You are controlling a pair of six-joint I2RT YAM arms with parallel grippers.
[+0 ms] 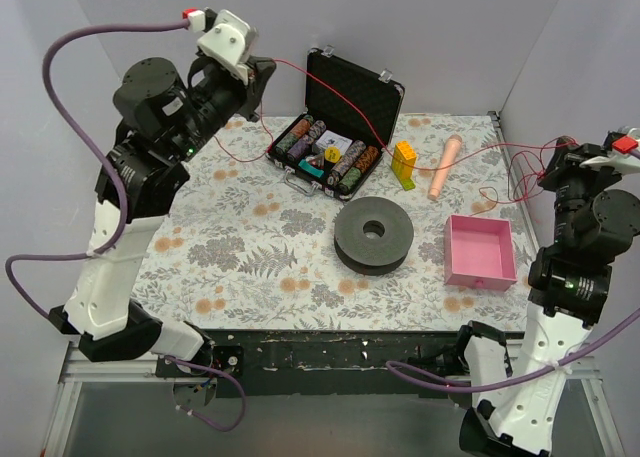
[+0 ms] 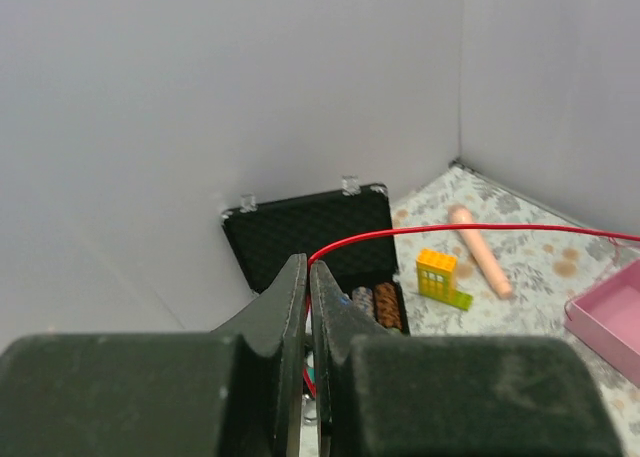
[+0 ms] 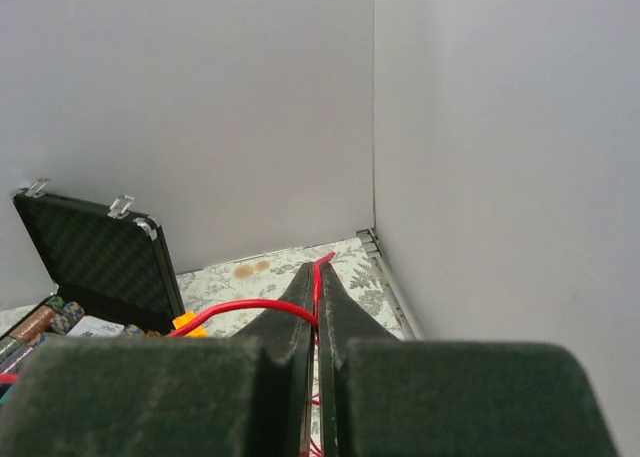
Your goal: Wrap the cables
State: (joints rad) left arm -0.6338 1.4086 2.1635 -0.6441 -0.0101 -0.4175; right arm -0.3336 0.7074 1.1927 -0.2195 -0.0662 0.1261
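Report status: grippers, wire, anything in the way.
Left gripper shut on red wire. Right gripper shut on it too. Wire strung between, over open chip case; possible snag.

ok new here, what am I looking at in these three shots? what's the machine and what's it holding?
Two robot arms are bolted at the near edge of a table. The wide picture looks down from above and behind them. The other two come from a camera on each wrist, looking along that arm's own claw. On the table are an open black case of poker chips, a yellow block toy, a peach stick, a black spool and a pink box. Both claws are shut on one thin red wire. The left claw pinches it at the far left, the right claw at the right. It spans the table between them, with slack loops near each.
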